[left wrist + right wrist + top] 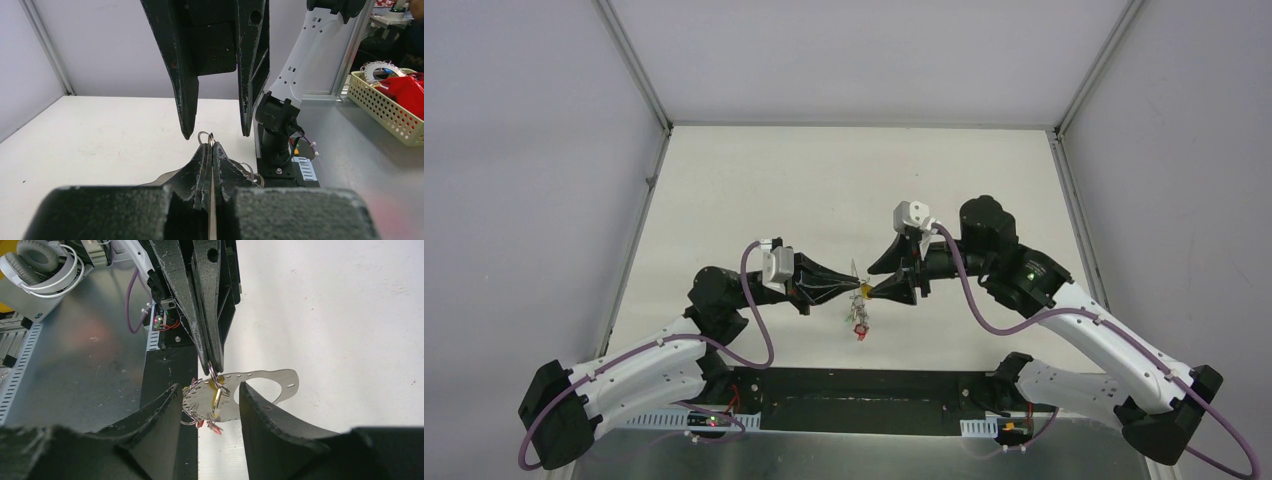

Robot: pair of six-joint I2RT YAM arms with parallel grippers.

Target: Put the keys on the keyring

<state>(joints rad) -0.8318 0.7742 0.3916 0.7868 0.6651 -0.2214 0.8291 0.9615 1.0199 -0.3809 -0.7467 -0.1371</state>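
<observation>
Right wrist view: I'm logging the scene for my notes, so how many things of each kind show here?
Black two-finger grippers: 2 (left gripper, right gripper)
Large thin grey metal keyring: 1
Bunch of small silvery tagged keys: 1; single keys uncountable
White-and-grey headphones: 1
Total: 5

White table [824,180], black strip [854,385] along near edge

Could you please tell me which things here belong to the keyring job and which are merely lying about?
Job in hand:
- keys, bunched between the jaws of the part-shut right gripper
- keyring, pinched by the shut left gripper

Lying about:
- headphones
- basket holding red items
</observation>
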